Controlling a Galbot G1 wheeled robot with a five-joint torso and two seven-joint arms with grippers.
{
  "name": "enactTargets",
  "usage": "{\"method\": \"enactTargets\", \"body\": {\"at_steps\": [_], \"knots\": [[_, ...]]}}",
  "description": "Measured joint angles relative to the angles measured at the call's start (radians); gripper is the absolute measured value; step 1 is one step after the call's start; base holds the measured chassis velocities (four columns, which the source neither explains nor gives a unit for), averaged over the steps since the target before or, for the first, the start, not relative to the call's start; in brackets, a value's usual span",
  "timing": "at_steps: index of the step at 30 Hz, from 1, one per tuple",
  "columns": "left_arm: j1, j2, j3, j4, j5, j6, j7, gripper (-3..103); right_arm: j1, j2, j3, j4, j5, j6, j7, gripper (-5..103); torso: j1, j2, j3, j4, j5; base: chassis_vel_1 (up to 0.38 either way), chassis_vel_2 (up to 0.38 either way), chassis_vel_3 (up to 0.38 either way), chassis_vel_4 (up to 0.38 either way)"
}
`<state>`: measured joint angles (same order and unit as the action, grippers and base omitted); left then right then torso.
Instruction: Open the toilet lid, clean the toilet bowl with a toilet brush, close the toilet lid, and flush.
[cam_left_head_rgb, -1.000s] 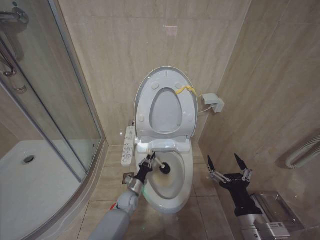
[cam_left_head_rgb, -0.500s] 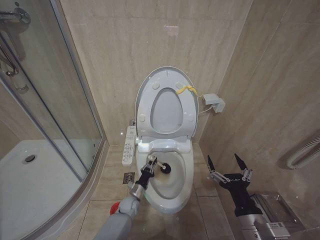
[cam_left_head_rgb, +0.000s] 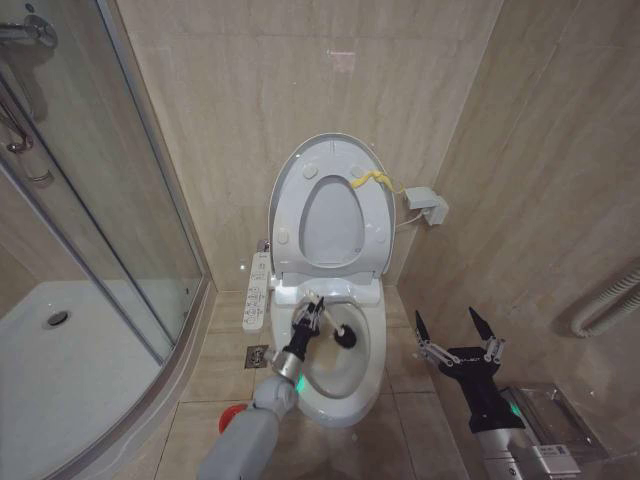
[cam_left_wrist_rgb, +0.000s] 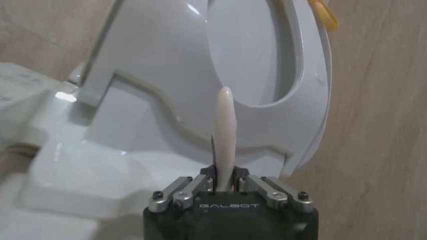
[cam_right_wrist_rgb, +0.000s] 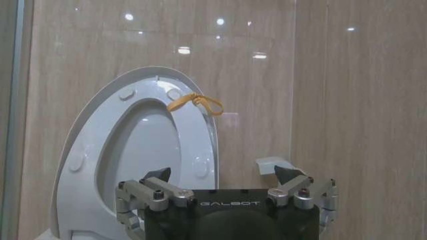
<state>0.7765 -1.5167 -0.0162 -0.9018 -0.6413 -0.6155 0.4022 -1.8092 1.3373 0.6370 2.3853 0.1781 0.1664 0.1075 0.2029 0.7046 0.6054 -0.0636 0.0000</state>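
The toilet lid stands raised against the back wall with the seat ring up in front of it and a yellow strap near its top. Below lies the open toilet bowl. My left gripper is over the bowl's left rear rim, shut on the toilet brush's white handle; the black brush head is down inside the bowl. My right gripper hangs open beside the toilet on its right, apart from it. The right wrist view faces the raised lid and strap past the open gripper.
A glass shower enclosure and white shower tray take up the left. A control panel sits left of the bowl, and the red holder cup stands on the floor. A white wall box and hose are on the right.
My left gripper has moved a little rightward and farther back over the bowl, carrying the brush head to the right inside it. The right arm has stayed still.
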Motion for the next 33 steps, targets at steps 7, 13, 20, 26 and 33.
{"method": "enactTargets", "body": {"at_steps": [7, 13, 20, 26, 33], "knots": [[-0.010, 0.035, 0.014, -0.042, 0.002, 0.001, 0.001, 16, 0.000, 0.000, 0.000, 0.000, 0.000, 0.000, 0.000, 100, 0.000, 0.000, 0.000, -0.0005, 0.0000, 0.000, 0.000, 0.000, 0.000], [-0.085, -0.035, 0.029, -0.020, -0.045, -0.004, -0.007, 16, 0.000, 0.000, 0.000, 0.000, 0.000, 0.000, 0.000, 100, 0.000, 0.000, 0.000, -0.0010, 0.0001, 0.000, 0.000, 0.000, 0.000], [-0.078, -0.054, 0.027, 0.055, -0.040, -0.036, 0.029, 16, 0.000, 0.000, 0.000, 0.000, 0.000, 0.000, 0.000, 100, 0.000, 0.000, 0.000, -0.0003, -0.0001, 0.000, 0.000, 0.000, 0.000], [-0.043, -0.006, 0.025, 0.024, -0.026, -0.043, 0.037, 16, 0.000, 0.000, 0.000, 0.000, 0.000, 0.000, 0.000, 100, 0.000, 0.000, 0.000, 0.0000, -0.0002, 0.000, 0.000, 0.000, 0.000], [-0.103, -0.045, 0.029, 0.018, -0.028, -0.046, 0.027, 16, 0.000, 0.000, 0.000, 0.000, 0.000, 0.000, 0.000, 100, 0.000, 0.000, 0.000, -0.0009, -0.0001, 0.000, 0.000, 0.000, 0.000]]}}
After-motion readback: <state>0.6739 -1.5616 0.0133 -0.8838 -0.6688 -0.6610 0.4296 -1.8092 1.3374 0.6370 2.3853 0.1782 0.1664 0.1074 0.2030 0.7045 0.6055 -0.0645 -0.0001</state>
